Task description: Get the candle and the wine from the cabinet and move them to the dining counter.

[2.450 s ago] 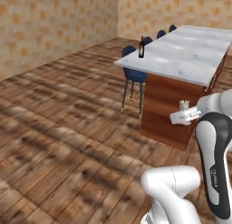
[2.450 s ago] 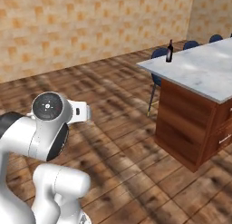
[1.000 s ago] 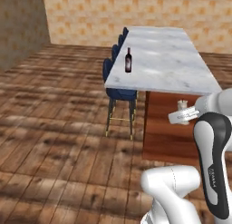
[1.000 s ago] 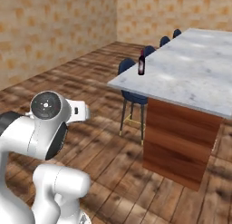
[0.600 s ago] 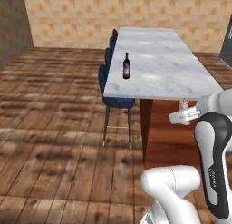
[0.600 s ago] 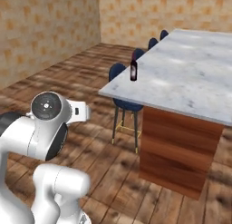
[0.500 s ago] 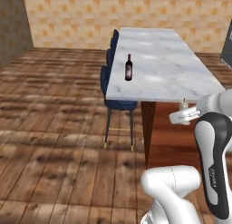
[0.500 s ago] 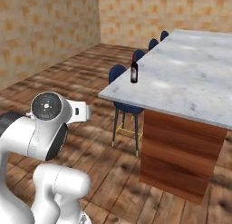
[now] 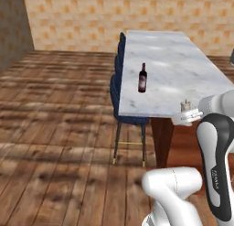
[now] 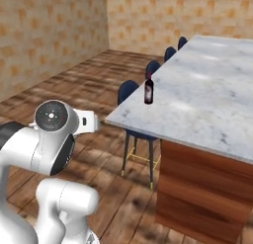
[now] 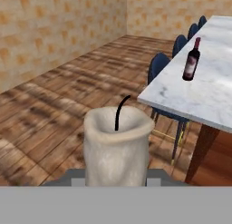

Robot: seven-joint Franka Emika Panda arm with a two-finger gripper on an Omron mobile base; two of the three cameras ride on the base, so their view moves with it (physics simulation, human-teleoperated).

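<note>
Hand view: I'm carrying the candle (image 11: 117, 146), my fingers pinching it at its base. Wine (image 9: 142, 78) is standing on the dining worktop (image 9: 183, 69), near its edge. Risks: candle slipping while driving, or landing short of the worktop's corner.

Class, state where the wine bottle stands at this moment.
The wine stands upright on the dining counter, near its left long edge by the dark blue chairs; the hand view shows it at upper right.
</note>
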